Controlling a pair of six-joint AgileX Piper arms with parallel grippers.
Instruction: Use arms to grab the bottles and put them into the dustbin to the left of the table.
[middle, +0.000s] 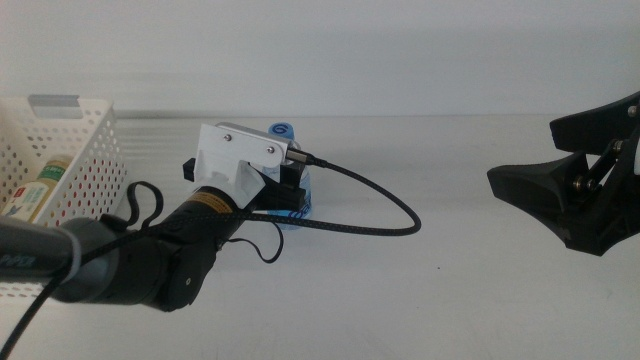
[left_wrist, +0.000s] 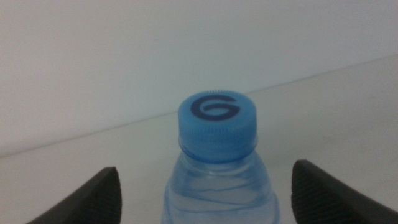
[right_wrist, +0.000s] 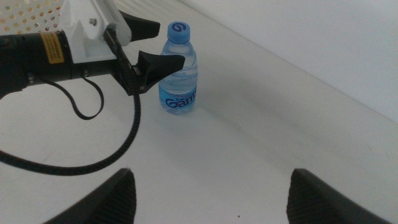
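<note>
**Left gripper open around the water bottle; right arm waits**

The left arm (middle: 150, 255) reaches in from the left side of the table (middle: 420, 300) and its gripper (middle: 285, 185) is at the small water bottle (middle: 290, 170), which stands upright on the tabletop a little left of centre. In the left wrist view the bottle's blue cap (left_wrist: 217, 121) and clear neck sit between the two dark jaws, with open space on either side of the bottle, so the gripper (left_wrist: 205, 193) is spread wide and not squeezing anything. The right wrist view shows the same thing from the other side: the left gripper (right_wrist: 146, 53) has one jaw in front of the bottle (right_wrist: 179, 71) and one behind it, at about shoulder height, above the blue label. Whether either jaw grazes the plastic is hard to tell from here.

A thick black cable (middle: 380, 215) loops from the left wrist across the table.

The white basket (middle: 85, 150) stands at the left edge of the table, near the left arm. Inside it lies a bottle with a green label (middle: 35, 190).

The right gripper (middle: 570, 190) hangs above the right side of the table, well apart from the water bottle. Its jaws are spread apart in its own wrist view and carry nothing.
</note>
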